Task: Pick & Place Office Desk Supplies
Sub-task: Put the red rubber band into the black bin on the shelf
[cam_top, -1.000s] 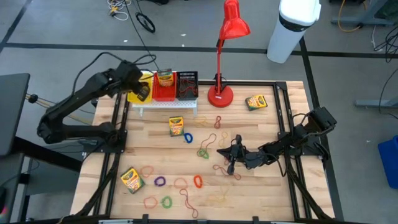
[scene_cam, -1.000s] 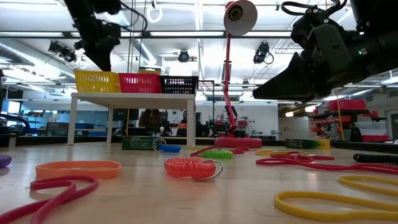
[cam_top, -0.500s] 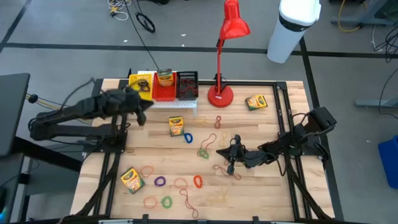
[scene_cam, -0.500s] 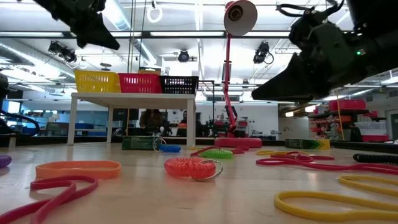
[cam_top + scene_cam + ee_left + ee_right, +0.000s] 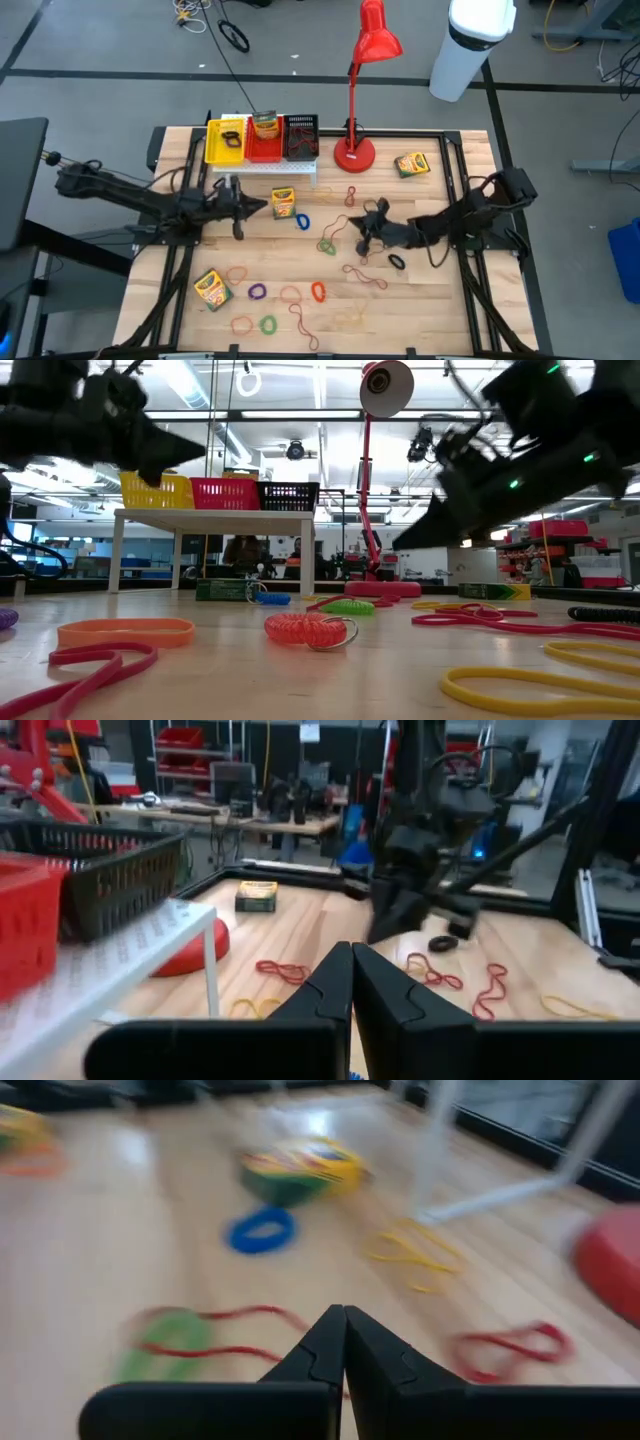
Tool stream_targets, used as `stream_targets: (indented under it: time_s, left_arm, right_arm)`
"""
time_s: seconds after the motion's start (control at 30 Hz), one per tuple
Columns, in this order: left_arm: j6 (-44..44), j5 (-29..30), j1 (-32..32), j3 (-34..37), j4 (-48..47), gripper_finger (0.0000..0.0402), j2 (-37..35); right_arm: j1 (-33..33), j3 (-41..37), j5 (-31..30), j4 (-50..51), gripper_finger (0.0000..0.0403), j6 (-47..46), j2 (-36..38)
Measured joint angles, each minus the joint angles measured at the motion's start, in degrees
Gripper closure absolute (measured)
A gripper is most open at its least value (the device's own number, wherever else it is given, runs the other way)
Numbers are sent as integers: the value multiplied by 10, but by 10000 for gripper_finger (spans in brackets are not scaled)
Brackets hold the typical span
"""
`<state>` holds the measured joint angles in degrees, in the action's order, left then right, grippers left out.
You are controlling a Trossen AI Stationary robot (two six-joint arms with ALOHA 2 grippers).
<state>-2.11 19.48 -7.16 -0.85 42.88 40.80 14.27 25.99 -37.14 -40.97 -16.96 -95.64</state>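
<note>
The left gripper (image 5: 252,207) has swung down from the bins at twelve o'clock and closed empty just beside the crayon box (image 5: 284,201). The right gripper (image 5: 362,226), closed and empty, has shifted toward the centre bands, so both look between picks. The right wrist view shows the blue band (image 5: 260,1230) near that box.

Big open workshop w/ grey floor (image 5: 120,40) marked by dark tape lines, cables (image 5: 232,32) lying loose. White cylinder bin (image 5: 470,40) stands past the wood table (image 5: 420,310). Ceiling strip lights (image 5: 300,415), shelving w/ red bins (image 5: 560,555), desks further back.
</note>
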Motion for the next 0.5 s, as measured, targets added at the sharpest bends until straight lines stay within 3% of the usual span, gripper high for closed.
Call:
stream_targets:
  time_s: [0.2, 0.5]
  left_arm:
    - [-12, 14, -17, -7, 13, 391, 51]
    - [0, 11, -19, -8, 20, 391, 80]
  right_arm:
    - [-67, 49, 35, 161, 365, -47, 0]
    - [-135, 137, 62, 335, 231, -119, 0]
